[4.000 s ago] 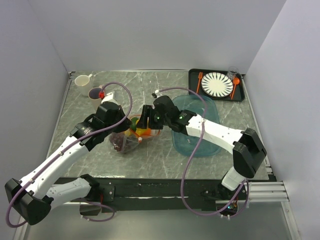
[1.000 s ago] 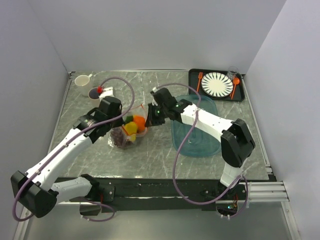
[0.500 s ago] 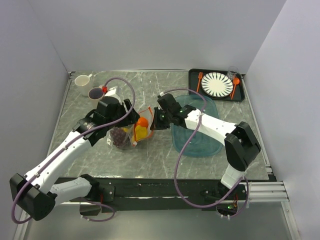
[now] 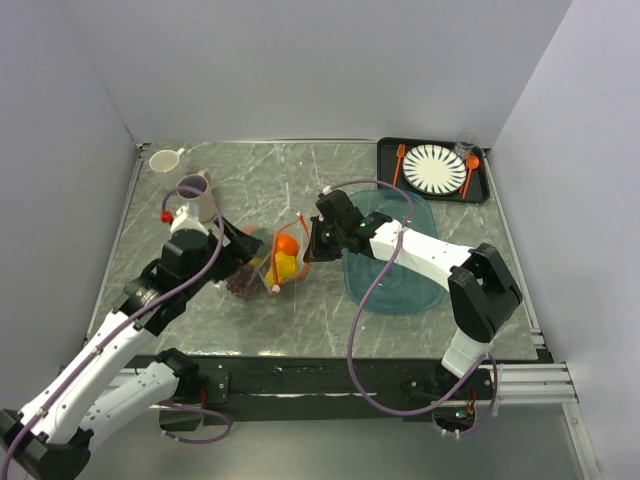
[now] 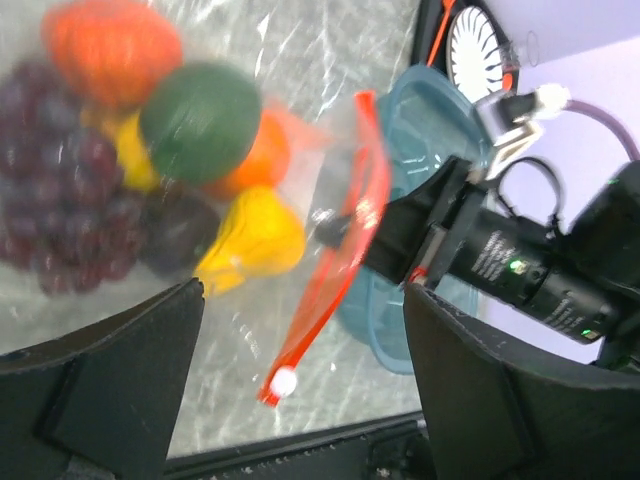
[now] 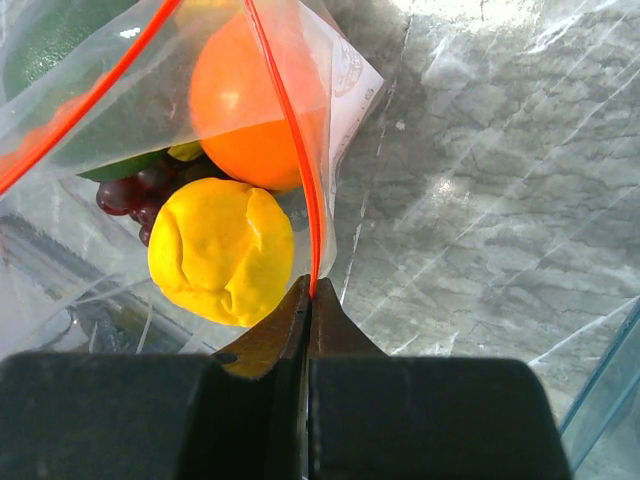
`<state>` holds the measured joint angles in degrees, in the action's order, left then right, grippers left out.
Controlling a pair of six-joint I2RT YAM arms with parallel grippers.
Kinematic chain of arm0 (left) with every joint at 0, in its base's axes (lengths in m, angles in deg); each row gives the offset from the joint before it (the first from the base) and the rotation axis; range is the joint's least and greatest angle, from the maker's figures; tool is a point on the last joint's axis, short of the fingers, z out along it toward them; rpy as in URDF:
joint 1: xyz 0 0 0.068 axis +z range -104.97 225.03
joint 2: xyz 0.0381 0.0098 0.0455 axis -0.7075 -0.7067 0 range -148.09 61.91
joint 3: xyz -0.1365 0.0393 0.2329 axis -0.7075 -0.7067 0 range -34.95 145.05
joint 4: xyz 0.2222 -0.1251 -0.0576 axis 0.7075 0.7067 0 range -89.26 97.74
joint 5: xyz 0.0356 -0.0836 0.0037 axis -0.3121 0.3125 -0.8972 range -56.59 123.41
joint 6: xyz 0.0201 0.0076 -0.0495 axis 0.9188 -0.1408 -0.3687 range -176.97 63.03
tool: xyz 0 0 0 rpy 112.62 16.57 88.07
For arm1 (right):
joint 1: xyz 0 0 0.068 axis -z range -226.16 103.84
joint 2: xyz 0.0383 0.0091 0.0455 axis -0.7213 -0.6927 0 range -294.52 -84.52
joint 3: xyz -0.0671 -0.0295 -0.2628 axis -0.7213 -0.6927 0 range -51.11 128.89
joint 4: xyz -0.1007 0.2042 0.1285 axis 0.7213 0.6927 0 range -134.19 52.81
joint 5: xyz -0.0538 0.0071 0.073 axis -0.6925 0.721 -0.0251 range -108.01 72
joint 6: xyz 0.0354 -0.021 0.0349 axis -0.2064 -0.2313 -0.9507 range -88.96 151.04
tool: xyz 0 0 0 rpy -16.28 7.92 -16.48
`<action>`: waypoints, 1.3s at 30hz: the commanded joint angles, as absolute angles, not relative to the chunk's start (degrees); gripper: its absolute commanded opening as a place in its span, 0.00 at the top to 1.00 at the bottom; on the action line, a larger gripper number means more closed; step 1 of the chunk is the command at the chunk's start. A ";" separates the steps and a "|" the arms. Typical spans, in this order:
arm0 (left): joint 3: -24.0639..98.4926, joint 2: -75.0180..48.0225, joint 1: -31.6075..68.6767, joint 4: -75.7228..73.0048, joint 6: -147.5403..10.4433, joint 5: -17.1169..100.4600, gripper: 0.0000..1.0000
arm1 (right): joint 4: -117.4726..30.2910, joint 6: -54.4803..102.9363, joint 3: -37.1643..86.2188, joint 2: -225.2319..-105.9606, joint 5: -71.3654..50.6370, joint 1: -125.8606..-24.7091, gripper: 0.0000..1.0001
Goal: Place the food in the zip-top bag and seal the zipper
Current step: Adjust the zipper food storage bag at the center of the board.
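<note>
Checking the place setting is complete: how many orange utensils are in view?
2. In the top view a fork lies left of the striped plate and a spoon right of it, both on the black tray. Others could be hidden under the arms.

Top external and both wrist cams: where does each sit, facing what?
Top external: above and behind the bases, looking down on the grey table; both arms, left gripper and right gripper show.
Left wrist: on the left arm, looking between its open fingers at the clear floppy zip-top bag of toy fruit.
Right wrist: on the right arm, its shut fingers pinching the orange-red zipper strip.
Shared: all show bag and strip.
</note>
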<state>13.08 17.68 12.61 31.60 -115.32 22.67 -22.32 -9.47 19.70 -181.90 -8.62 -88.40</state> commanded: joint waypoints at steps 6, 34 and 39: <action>1.18 23.58 12.69 25.10 -130.96 30.14 0.19 | -23.09 -9.56 19.38 -179.88 -10.01 -87.91 1.00; -17.55 27.63 12.69 6.10 -151.01 40.00 0.40 | -22.30 -9.56 20.08 -179.79 -9.83 -87.64 1.00; -17.81 27.63 12.69 5.59 -151.89 40.35 0.42 | -22.39 -9.65 20.00 -179.53 -9.92 -87.73 1.00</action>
<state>-17.72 27.41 12.61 10.11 -149.89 38.89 -22.10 -9.60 18.96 -181.88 -8.97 -88.11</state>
